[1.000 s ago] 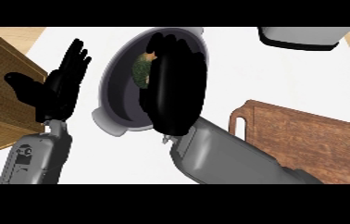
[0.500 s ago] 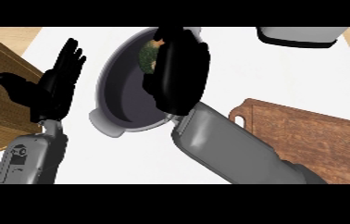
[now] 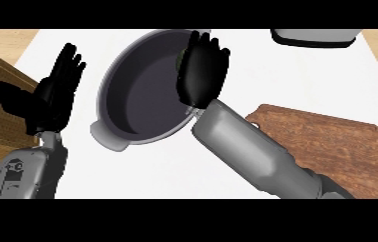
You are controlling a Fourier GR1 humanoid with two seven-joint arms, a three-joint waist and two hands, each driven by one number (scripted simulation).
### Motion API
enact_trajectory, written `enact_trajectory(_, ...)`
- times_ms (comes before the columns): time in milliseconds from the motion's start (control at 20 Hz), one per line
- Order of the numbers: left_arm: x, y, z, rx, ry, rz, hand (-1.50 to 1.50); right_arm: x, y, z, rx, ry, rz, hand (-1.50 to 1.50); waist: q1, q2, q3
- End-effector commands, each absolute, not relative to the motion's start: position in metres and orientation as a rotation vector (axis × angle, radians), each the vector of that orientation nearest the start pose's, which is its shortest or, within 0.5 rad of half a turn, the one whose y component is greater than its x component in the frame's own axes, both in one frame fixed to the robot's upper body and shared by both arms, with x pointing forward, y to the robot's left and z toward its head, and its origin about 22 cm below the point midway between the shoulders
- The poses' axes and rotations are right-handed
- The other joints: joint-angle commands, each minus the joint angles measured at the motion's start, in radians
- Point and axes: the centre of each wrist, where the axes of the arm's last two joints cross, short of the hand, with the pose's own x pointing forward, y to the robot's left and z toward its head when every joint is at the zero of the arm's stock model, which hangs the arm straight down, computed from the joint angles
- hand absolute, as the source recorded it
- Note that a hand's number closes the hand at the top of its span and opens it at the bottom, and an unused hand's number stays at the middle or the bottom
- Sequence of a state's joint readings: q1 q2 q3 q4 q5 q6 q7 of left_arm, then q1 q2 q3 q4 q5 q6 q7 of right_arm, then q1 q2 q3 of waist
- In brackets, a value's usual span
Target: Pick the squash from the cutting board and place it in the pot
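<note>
Fingers straight and slightly spread on right hand [image 3: 201, 76], holding nothing, hovering over right rim of pot [image 3: 111, 136]; squash visible only as a green sliver at the hand's left edge, so axis and heading can't be told, mostly hidden behind the hand. Round grey metal pot, dark interior, stubby handle at lower left. Brown wood-grain cutting board [image 3: 325, 141] at right, partly covered by grey forearm. Left hand [image 3: 55, 93] open, fingers up, resting at left
</note>
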State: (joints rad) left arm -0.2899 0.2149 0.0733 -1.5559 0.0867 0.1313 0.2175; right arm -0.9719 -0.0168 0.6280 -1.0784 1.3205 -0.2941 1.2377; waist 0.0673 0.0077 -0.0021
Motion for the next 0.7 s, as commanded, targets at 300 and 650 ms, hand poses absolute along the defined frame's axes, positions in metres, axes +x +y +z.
enact_trajectory(300,0.301,0.267,0.081,0.136,-1.62,0.027,0.0,0.359,-0.024,0.087,-1.336,-1.158,0.305,-1.5,-0.004,0.008,0.002)
enact_trajectory(650,0.3,0.26,0.09,0.135,-1.642,0.003,0.0,0.36,-0.034,0.078,-1.048,-1.306,0.206,-1.5,0.014,0.011,0.004)
